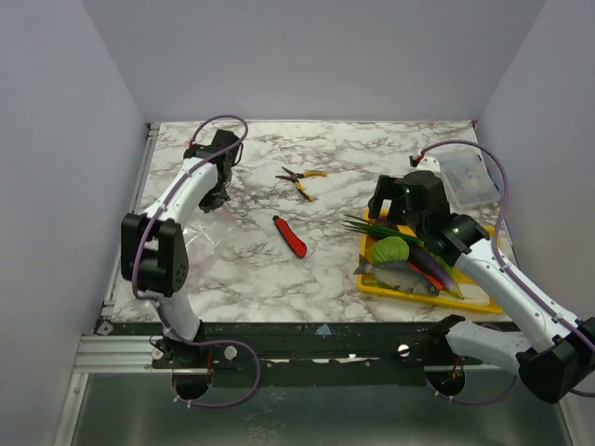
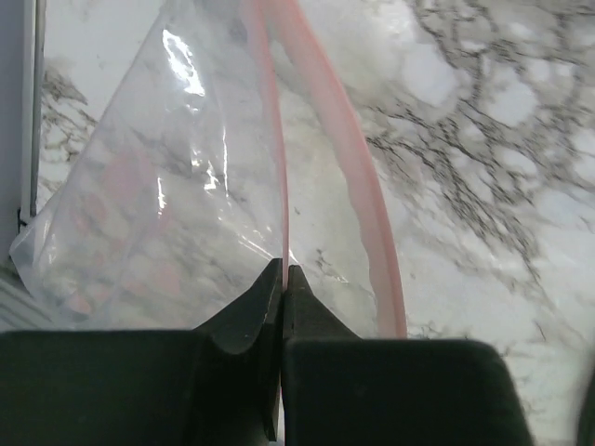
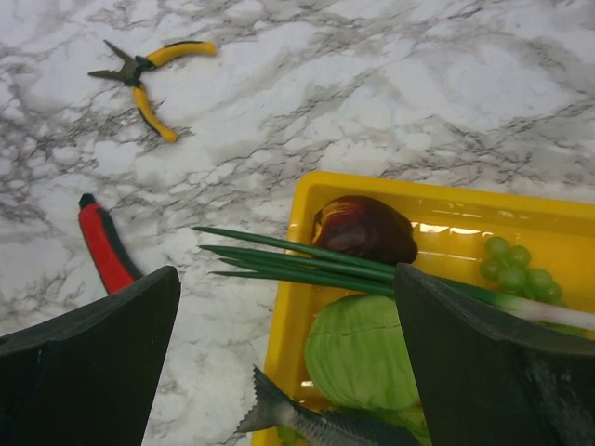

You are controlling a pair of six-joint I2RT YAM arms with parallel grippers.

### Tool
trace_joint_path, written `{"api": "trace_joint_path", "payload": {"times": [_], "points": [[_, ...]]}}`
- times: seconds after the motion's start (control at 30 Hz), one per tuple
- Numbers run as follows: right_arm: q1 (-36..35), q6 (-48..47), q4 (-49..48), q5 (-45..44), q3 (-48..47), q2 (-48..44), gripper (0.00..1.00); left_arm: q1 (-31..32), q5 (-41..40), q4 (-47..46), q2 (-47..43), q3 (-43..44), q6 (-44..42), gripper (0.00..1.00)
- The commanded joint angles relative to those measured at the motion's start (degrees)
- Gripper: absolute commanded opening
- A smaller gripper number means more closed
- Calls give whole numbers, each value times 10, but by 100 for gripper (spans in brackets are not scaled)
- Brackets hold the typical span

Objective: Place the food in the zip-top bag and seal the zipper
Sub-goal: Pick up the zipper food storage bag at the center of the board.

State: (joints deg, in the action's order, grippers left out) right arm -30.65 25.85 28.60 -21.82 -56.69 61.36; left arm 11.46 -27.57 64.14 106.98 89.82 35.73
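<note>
The clear zip-top bag (image 2: 139, 214) lies crinkled on the marble at the table's left (image 1: 206, 240). My left gripper (image 2: 284, 275) is shut on one lip of its pinkish zipper (image 2: 279, 139); the other lip (image 2: 358, 186) curves away to the right, so the mouth stands open. The gripper also shows in the top view (image 1: 216, 197). The food lies in a yellow tray (image 3: 446, 200): spring onions (image 3: 307, 260), cabbage (image 3: 358, 353), fish (image 3: 316, 423), aubergine (image 1: 435, 263) and chilli (image 1: 426, 275). My right gripper (image 3: 284, 279) hovers open and empty over the tray's left end.
Yellow-handled pliers (image 1: 302, 179) and a red-handled knife (image 1: 290, 235) lie mid-table between the arms. A small rigid clear box (image 1: 469, 181) stands at the back right. A dark red-brown food (image 3: 364, 229) and green grapes (image 3: 511, 265) also sit in the tray. Walls enclose three sides.
</note>
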Motion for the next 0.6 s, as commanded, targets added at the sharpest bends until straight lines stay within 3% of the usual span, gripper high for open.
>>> {"api": "trace_joint_path", "payload": {"times": [0.0, 0.2, 0.47, 0.57], "points": [[0, 43, 8, 105, 16, 0, 100, 59, 32, -101, -153, -102, -85, 0], [-46, 167, -72, 228, 35, 56, 100, 122, 177, -207, -317, -229, -139, 0], [-198, 303, -241, 168, 9, 159, 100, 130, 245, -222, -391, -271, -179, 0], [-238, 329, -281, 138, -15, 209, 95, 134, 240, -214, -404, -277, -193, 0]]}}
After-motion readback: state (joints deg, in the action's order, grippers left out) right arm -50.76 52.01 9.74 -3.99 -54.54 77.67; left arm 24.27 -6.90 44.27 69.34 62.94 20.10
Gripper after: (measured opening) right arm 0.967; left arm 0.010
